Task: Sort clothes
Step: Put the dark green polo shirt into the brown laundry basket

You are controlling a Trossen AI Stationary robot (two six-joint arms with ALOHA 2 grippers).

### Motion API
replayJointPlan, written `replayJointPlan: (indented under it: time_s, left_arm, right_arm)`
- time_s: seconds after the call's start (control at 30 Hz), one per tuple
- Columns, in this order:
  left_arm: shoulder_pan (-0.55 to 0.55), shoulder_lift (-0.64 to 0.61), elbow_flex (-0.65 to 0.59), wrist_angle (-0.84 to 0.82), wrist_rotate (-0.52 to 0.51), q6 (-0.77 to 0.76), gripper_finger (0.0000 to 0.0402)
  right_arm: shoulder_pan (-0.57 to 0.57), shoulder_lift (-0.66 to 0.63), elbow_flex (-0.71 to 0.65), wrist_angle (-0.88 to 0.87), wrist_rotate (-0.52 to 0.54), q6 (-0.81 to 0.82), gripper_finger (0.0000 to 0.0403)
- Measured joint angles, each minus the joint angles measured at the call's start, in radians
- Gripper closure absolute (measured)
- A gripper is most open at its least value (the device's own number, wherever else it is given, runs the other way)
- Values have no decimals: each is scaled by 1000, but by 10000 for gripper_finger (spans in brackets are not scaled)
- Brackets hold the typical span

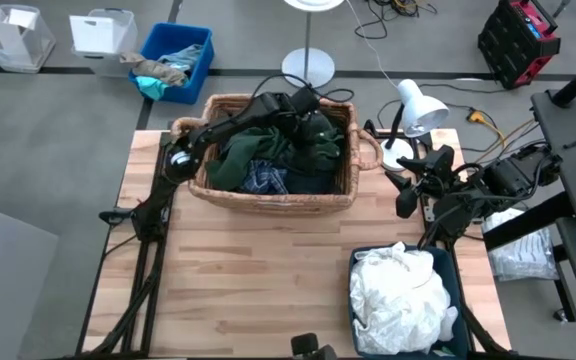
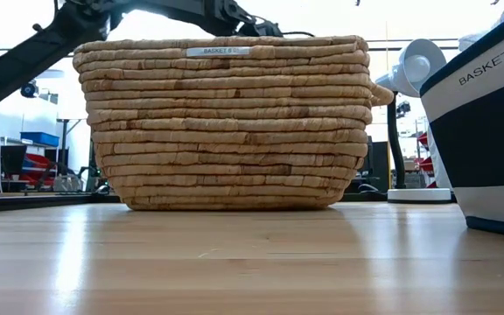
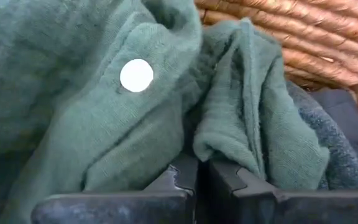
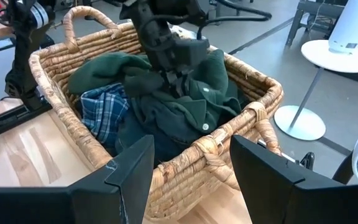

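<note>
We find the left end effector (image 4: 173, 78) down inside the wicker basket (image 1: 268, 195), clenched on a fold of the dark green garment (image 3: 104, 124). Beside it in the basket: a plaid shirt (image 4: 107, 109) and other dark clothes. Right end effector (image 1: 408, 195), released, waits beside the basket. White clothes (image 1: 400, 290) already fill the blue bin (image 1: 455, 262); we judge the darks remain.

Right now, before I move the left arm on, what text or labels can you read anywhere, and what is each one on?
"BASKET 7": on the white band of the dark bin, low view.
Small white tag on the wicker basket rim: starts "BASKET"; what follows is too small to read.
White button on the dark green garment: no lettering visible.
Nothing else readable.
</note>
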Motion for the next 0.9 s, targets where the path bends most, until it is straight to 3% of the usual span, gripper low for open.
replayJointPlan:
  time_s: [0.57,0.9]
  left_arm:
    - [-3,98,1,31,-34,29,401]
    - [-4,62,-3,8,-48,-20,401]
  right_arm:
    - [0,0,0,-1,1,5,200]
    - [0,0,0,-1,1,5,200]
